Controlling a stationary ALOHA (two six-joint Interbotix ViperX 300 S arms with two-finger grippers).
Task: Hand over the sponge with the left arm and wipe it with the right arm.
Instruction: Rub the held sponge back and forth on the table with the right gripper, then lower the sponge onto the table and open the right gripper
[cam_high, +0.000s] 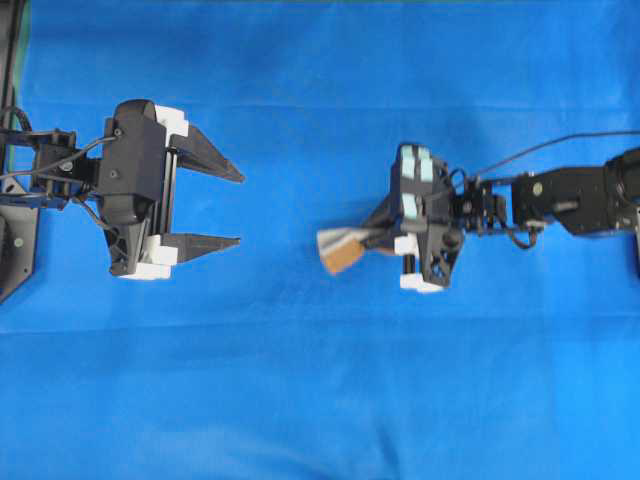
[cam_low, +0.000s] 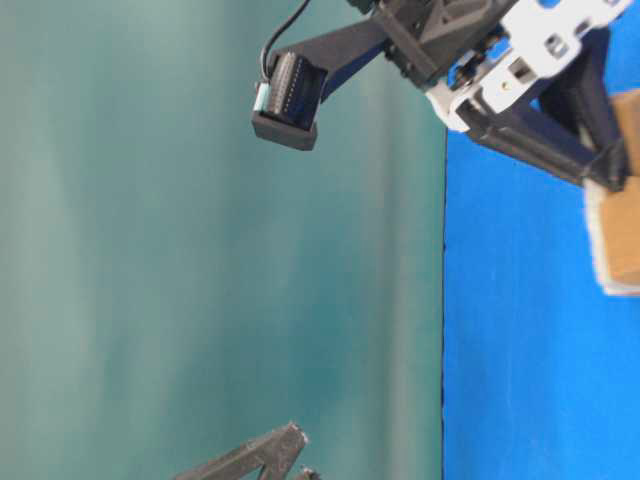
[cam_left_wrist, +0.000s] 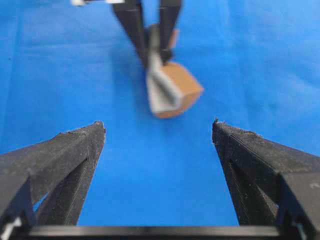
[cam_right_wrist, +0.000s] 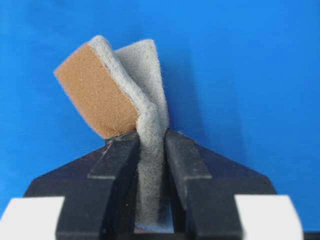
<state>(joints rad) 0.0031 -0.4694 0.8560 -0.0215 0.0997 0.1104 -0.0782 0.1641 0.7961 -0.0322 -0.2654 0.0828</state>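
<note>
The sponge (cam_high: 338, 252) is squeezed and folded, off-white face over an orange-brown layer. My right gripper (cam_high: 373, 240), on the arm with pale teal pads, is shut on it at centre right and holds it out towards the left arm. The right wrist view shows the sponge (cam_right_wrist: 115, 85) pinched between the gripper's (cam_right_wrist: 150, 137) two black fingers. My left gripper (cam_high: 241, 209), with plain white blocks, is open and empty, a gap away to the left of the sponge. In the left wrist view the sponge (cam_left_wrist: 172, 92) hangs ahead of the open gripper (cam_left_wrist: 158, 125).
A blue cloth (cam_high: 320, 400) covers the whole table. In the table-level view a teal-green backdrop (cam_low: 150, 250) stands at the table's edge, and the sponge (cam_low: 620, 230) shows at the right border.
</note>
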